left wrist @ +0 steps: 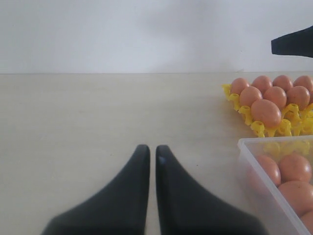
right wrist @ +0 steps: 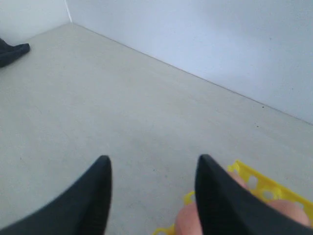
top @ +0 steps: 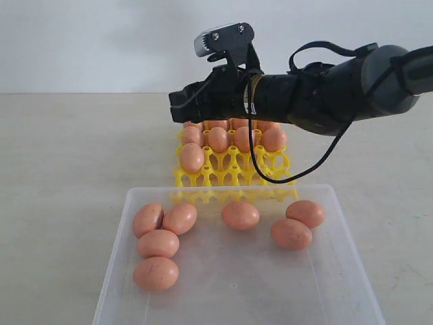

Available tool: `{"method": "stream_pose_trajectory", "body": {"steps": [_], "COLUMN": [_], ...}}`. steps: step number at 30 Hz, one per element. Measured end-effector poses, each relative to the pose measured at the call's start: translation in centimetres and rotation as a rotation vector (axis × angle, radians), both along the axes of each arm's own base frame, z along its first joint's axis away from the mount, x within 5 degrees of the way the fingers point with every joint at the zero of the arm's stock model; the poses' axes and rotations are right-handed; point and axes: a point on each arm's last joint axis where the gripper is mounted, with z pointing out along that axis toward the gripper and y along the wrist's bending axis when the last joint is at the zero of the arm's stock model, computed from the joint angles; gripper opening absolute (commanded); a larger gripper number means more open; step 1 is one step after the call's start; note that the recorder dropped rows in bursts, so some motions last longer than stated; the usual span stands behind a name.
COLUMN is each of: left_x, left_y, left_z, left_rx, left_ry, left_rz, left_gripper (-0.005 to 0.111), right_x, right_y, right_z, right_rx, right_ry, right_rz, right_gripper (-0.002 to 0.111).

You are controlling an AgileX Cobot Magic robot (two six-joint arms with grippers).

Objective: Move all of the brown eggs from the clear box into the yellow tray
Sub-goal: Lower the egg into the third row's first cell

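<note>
Brown eggs (top: 157, 244): seven lie in clear box (top: 338, 271), the others sit in yellow tray (top: 216, 169)
Right gripper (right wrist: 154, 166): jaws apart, empty, above yellow tray
Left gripper (left wrist: 149, 149): jaws almost together, empty

Stretches the right arm (top: 325, 91) level from 3 o'clock to just past centre. Holds the right gripper (right wrist: 154, 159) wide apart, nothing between its fingers. Presses the left gripper (left wrist: 149, 148) nearly together, thin gap, empty.
</note>
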Motion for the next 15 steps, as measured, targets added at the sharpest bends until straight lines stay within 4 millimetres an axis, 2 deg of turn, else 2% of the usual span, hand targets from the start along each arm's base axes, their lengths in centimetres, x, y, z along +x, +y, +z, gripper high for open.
{"method": "stream_pose_trajectory", "body": {"steps": [1, 2, 9, 15], "left_x": [0.0, 0.0, 0.0, 0.0], "left_y": [0.0, 0.0, 0.0, 0.0], "left_z": [0.0, 0.0, 0.0, 0.0], "left_rx": [0.0, 0.0, 0.0, 0.0], "left_ry": [0.0, 0.0, 0.0, 0.0], "left_rz": [0.0, 0.0, 0.0, 0.0], "left_gripper": [0.004, 0.004, 0.004, 0.004], "right_x": [-0.1, -0.2, -1.4, -1.9], "right_y": [0.0, 0.0, 0.4, 0.3], "right_z": [0.1, 0.0, -1.2, -2.6], "right_rx": [0.008, 0.003, -0.094, -0.164], "right_ry": [0.027, 0.05, 0.159, 0.239], "right_rz": [-0.005, 0.003, 0.13, 0.17], "right_gripper": [0.005, 0.0, 0.0, 0.0]}}
